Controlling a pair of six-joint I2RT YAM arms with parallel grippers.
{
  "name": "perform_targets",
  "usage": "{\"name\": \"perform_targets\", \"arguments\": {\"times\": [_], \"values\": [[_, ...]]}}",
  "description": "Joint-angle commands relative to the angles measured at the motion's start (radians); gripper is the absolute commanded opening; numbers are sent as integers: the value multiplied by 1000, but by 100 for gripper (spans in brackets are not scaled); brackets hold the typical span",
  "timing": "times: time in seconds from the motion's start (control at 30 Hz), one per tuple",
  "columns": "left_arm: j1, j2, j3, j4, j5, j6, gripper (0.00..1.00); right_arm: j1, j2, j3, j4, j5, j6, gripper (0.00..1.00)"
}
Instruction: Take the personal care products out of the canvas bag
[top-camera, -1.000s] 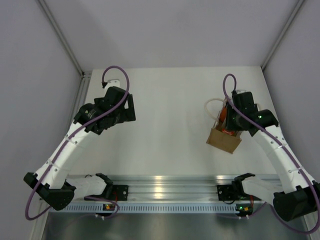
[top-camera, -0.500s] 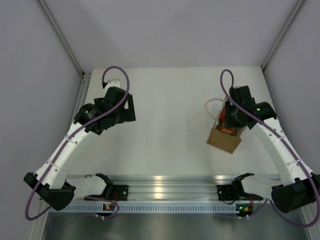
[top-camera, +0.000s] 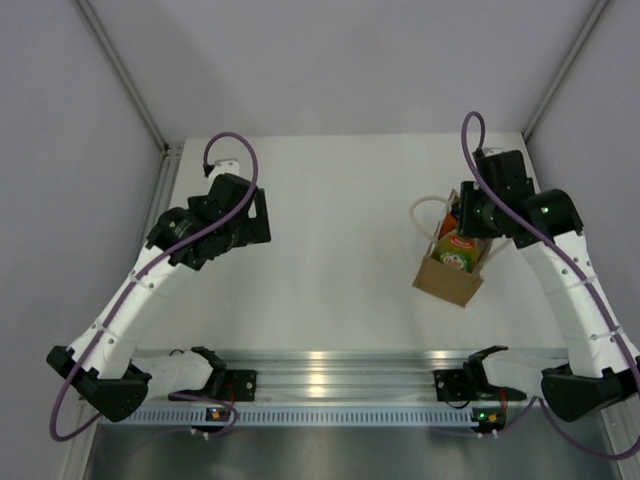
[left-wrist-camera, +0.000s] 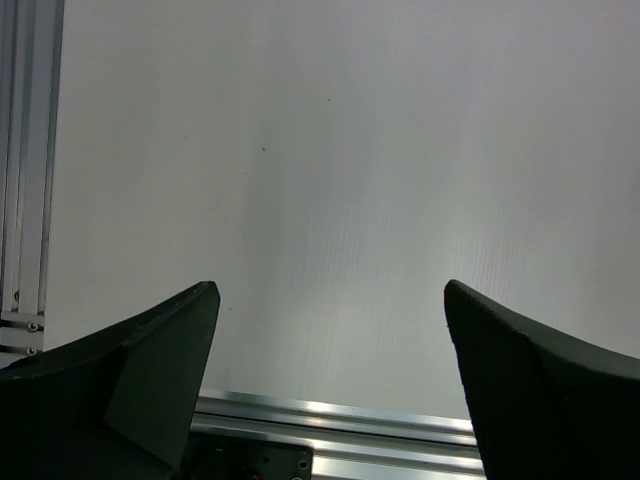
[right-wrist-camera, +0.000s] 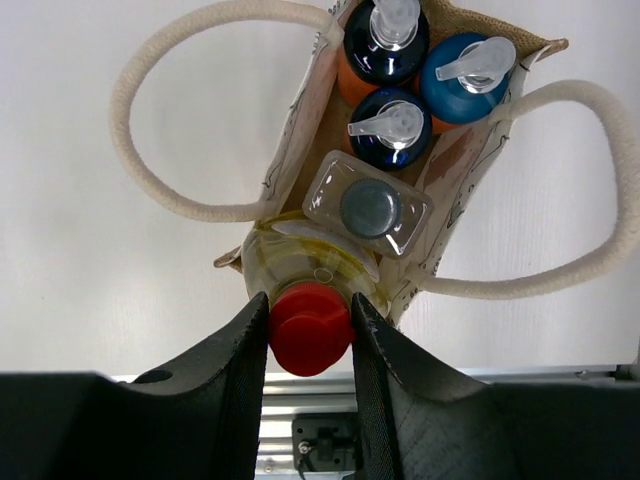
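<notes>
The right gripper (right-wrist-camera: 308, 312) is clamped on the red cap (right-wrist-camera: 310, 330) of the yellow-green bottle (right-wrist-camera: 312, 262), which sticks up out of the near end of the canvas bag (top-camera: 445, 284) on the right side of the table (top-camera: 340, 230). Farther inside the bag sit the whitish bottle (right-wrist-camera: 368, 208) with a dark cap and the three orange bottles (right-wrist-camera: 385, 45) with blue tops. The left gripper (left-wrist-camera: 330, 292) hangs over the left of the table, jaws wide apart and empty.

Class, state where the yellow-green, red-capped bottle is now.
Right wrist view, bottom centre: the yellow-green bottle is being lifted out of the canvas bag, beside the whitish bottle, its red cap gripped by the right tool.
</notes>
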Motion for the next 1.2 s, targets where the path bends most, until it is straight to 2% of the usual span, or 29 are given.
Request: {"name": "perform_targets", "arguments": {"times": [0.0, 0.47, 0.9, 1.17], "values": [[0, -10, 9, 39, -2, 2, 98, 15, 6, 134, 3, 24, -27, 0], [-1, -40, -6, 39, -7, -7, 98, 17, 112, 456, -105, -9, -61, 0], [0, -60, -20, 37, -16, -9, 98, 37, 176, 623, -140, -38, -67, 0], [-1, -66, -23, 37, -13, -13, 98, 153, 225, 660, -143, 14, -37, 0]]}}
